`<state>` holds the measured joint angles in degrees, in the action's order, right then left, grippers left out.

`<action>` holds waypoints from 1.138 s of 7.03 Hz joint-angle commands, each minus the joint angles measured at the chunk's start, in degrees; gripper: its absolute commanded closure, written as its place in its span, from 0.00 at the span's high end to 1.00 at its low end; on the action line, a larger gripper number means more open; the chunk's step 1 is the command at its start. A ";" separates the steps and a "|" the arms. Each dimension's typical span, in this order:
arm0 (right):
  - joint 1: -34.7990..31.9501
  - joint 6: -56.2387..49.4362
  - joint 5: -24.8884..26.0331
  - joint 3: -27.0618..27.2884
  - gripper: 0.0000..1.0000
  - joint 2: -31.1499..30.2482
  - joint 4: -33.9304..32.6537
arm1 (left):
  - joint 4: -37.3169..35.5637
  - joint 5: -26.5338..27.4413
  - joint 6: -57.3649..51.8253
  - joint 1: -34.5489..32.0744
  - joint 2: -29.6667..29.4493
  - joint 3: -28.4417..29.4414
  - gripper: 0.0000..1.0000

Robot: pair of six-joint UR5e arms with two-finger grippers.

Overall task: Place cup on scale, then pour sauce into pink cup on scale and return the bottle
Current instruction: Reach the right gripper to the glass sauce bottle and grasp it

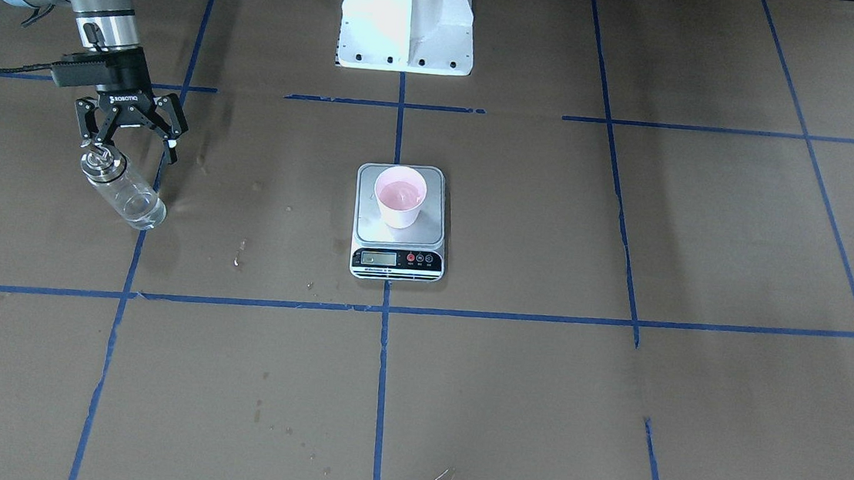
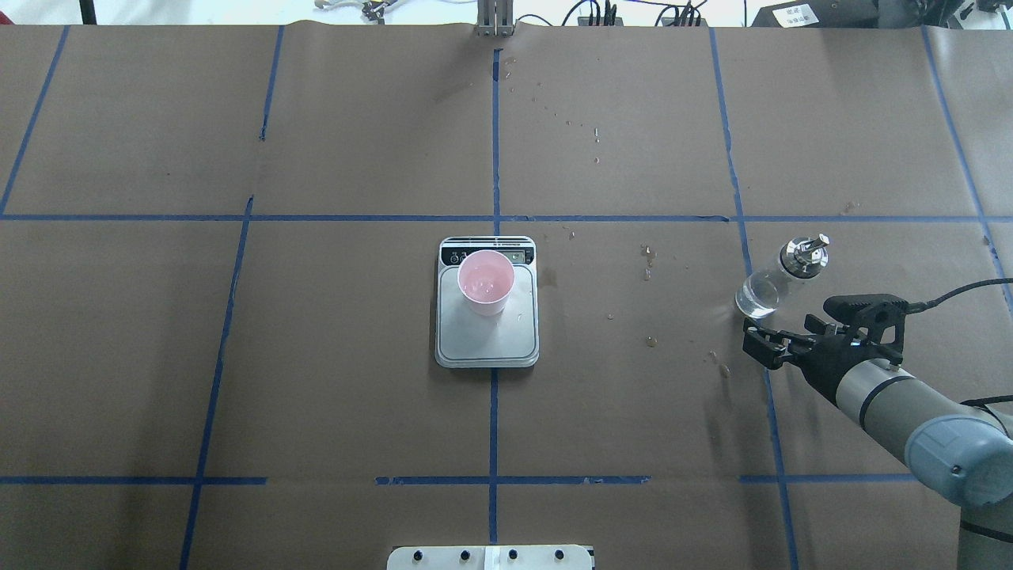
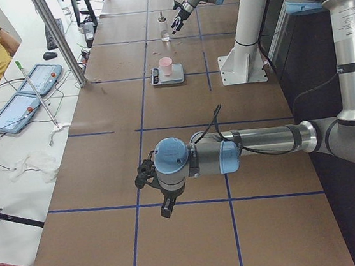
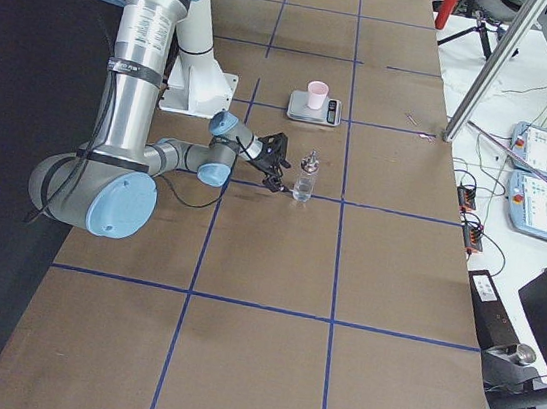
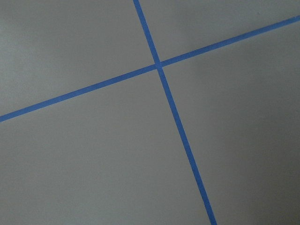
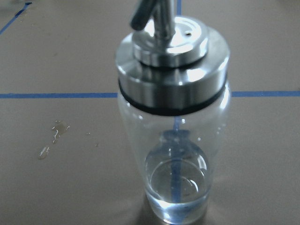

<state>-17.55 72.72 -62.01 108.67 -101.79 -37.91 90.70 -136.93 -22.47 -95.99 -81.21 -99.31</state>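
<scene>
Bottle [image 6: 171, 136] upright | right end effector [image 1: 130, 146] spread, facing it, not touching

grey-and-blue jointed right arm [image 2: 910, 408]: comes in low near the right edge of the table [image 2: 356, 142], forearm near level
black two-finger right gripper [image 1: 128, 146]: jaws spread wide, tilted forward and down
grey-and-blue jointed left arm [image 3: 262, 141]: stretched level over the table's left end
black left gripper [image 3: 145, 174]: aimed down, jaw state unclear

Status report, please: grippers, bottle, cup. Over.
Right gripper open, beside bottle, not touching. Bottle upright on table; cup on scale. Left gripper: cannot tell. Drops on table between.
</scene>
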 commanded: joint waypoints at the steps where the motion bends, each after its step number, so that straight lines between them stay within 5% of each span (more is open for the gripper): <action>1: -0.21 -2.23 3.02 -0.57 1.00 0.10 1.52 | 0.00 0.00 -0.03 0.01 0.00 0.00 1.00; 8: -2.84 -7.07 6.46 -0.39 1.00 0.28 1.52 | 0.00 0.00 -0.03 0.01 2.11 -1.94 1.00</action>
<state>-20.18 65.94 -55.69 108.22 -101.52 -36.38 90.70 -136.93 -22.50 -96.01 -79.40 -101.00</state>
